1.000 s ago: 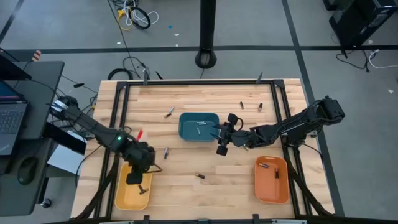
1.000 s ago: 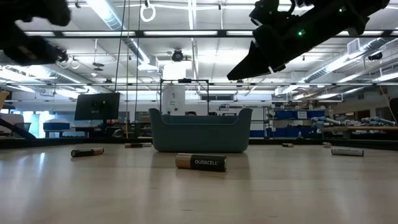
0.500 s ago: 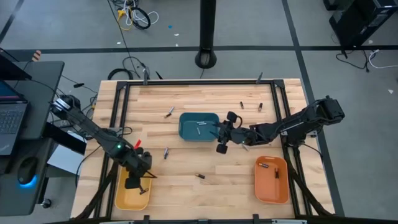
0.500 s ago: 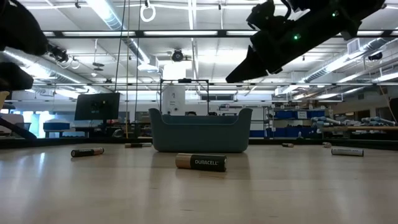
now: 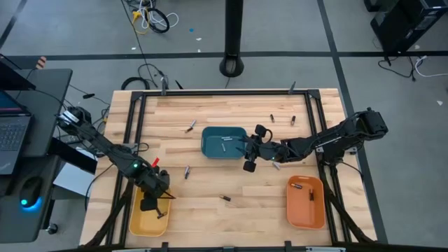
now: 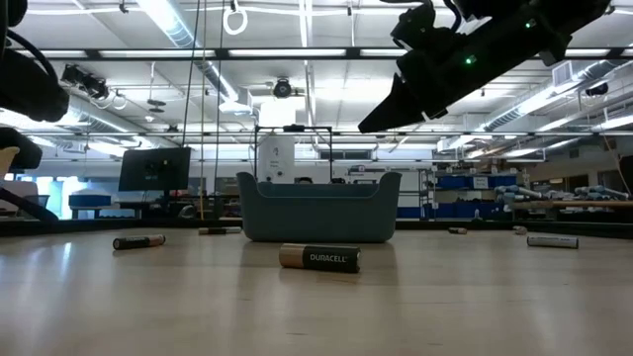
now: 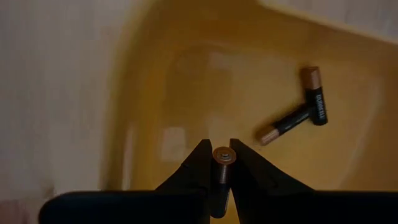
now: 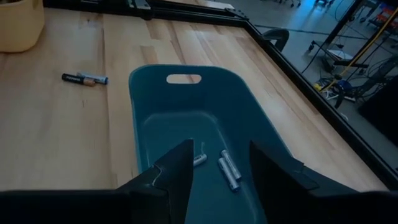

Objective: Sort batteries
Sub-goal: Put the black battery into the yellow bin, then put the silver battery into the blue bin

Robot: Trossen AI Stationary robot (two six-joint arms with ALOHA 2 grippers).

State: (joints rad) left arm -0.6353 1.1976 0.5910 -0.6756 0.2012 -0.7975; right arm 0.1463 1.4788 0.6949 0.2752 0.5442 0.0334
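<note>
A Duracell battery (image 6: pixel 318 258) is seen lying on its side on the bench (image 5: pixel 231 185), just in front of the teal bin (image 5: pixel 224 142), which serves here as the landmark. To the near left of the bin, the left gripper (image 5: pixel 148 204) is held over the yellow tray (image 5: pixel 137 220), and its fingers (image 7: pixel 194 169) are closed narrowly on a single battery (image 7: pixel 222 156), gripped end-on with its copper-toned cap showing. Two more batteries (image 7: pixel 298 113) are seen lying in that tray, touching in a V shape. To the near right of the bin an orange tray (image 5: pixel 305 203) is set, with two batteries (image 5: pixel 303 187) in it. Just beside the bin's right edge the right gripper (image 5: pixel 248 155) is held above the bench, its fingers (image 8: pixel 176 164) partly open with nothing between them, pointed into the bin. On the bin's floor a few silvery batteries (image 8: pixel 227 168) are seen. Between the bin and the left gripper, two loose batteries lie side by side on the bench. Beyond the bin, further loose batteries (image 5: pixel 190 126) are scattered on the bench to its far left, and others (image 5: pixel 282 117) to its far right.
</note>
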